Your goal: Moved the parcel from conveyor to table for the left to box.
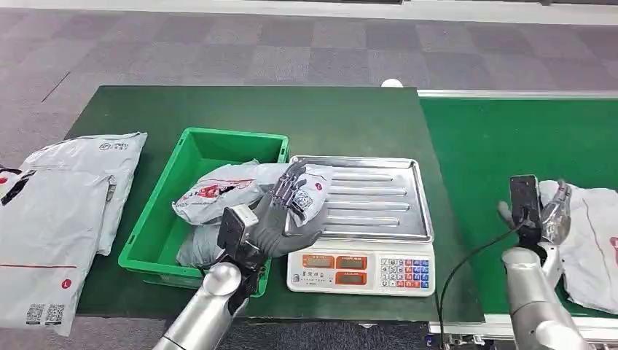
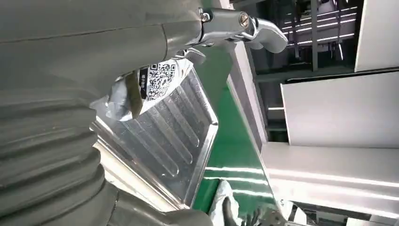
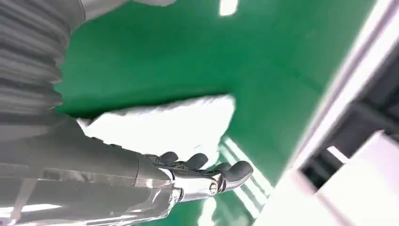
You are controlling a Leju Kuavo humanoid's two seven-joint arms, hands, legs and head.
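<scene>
My left hand (image 1: 280, 211) grips a crumpled grey parcel (image 1: 312, 186) with a QR label, at the left edge of the scale's steel tray (image 1: 379, 197). The left wrist view shows that parcel (image 2: 155, 82) bunched under my left hand (image 2: 70, 70), just over the ribbed tray (image 2: 179, 136). Beside it, the green bin (image 1: 157, 219) holds a grey parcel with red print (image 1: 215, 193). On the green conveyor (image 1: 510, 138) lies a white parcel (image 1: 594, 237). My right hand (image 1: 543, 211) hovers at its left edge, holding nothing. In the right wrist view its fingers (image 3: 202, 169) are loosely spread over the white parcel (image 3: 174, 122).
Two large white mailer bags (image 1: 62, 211) lie at the table's left end, partly over the edge. The scale's keypad and display (image 1: 361, 268) face me at the front edge. A black cable (image 1: 466, 270) runs from my right wrist. The dark green table (image 1: 291, 109) stretches behind the bin.
</scene>
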